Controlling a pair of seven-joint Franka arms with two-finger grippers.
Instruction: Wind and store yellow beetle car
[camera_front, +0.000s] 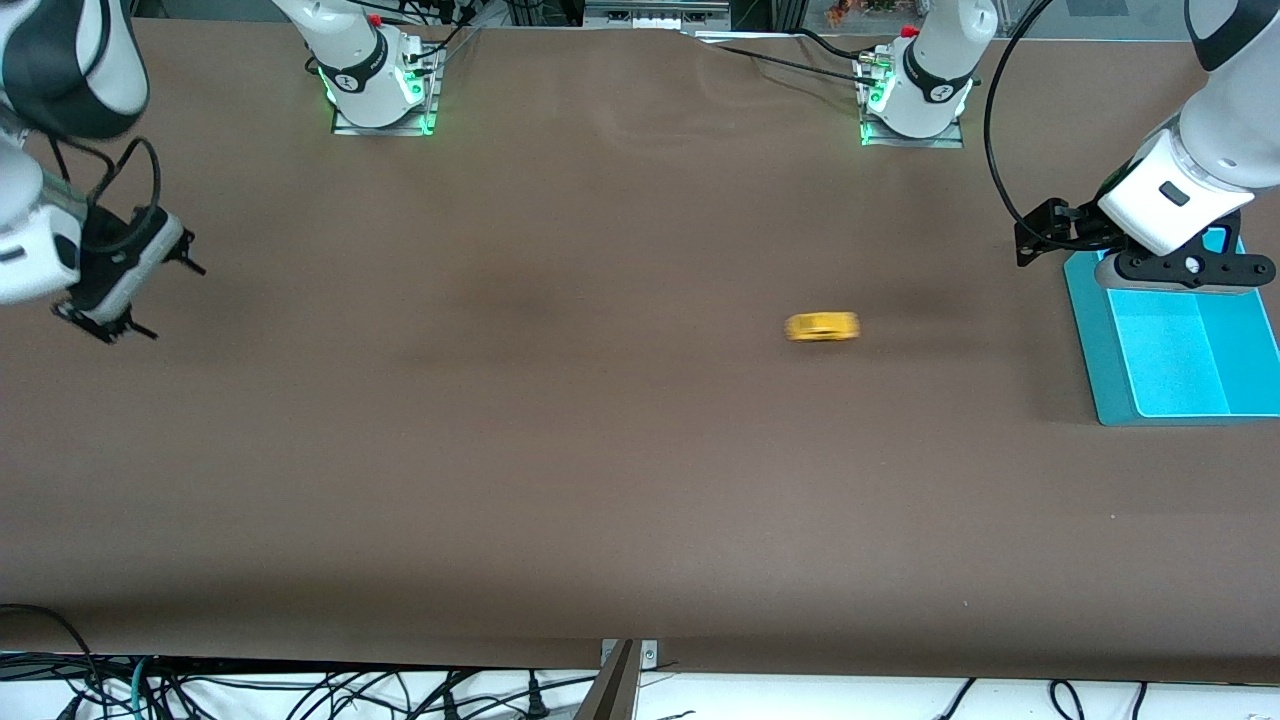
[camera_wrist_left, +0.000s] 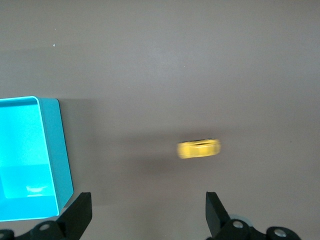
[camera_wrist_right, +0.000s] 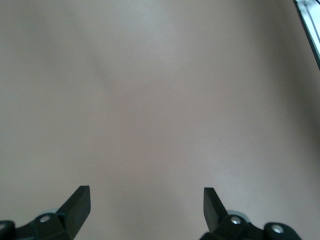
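The yellow beetle car (camera_front: 822, 327) is on the brown table, apart from both grippers and closer to the left arm's end. It looks smeared along its length. It also shows in the left wrist view (camera_wrist_left: 199, 149), out past the fingertips. My left gripper (camera_front: 1185, 272) is open and empty, over the rim of the teal bin (camera_front: 1098, 385) that is farthest from the front camera. In its own view the left gripper (camera_wrist_left: 149, 215) has its fingers wide apart. My right gripper (camera_front: 168, 300) is open and empty above bare table at the right arm's end, and its own view (camera_wrist_right: 146, 210) shows tabletop and, in the top right corner, the table's edge with a bright strip beyond it.
The teal bin (camera_wrist_left: 62, 165) stands at the left arm's end of the table and nothing shows in its visible part. The two arm bases (camera_front: 380, 85) (camera_front: 915, 95) stand along the table's edge farthest from the front camera. Cables hang below the nearest edge.
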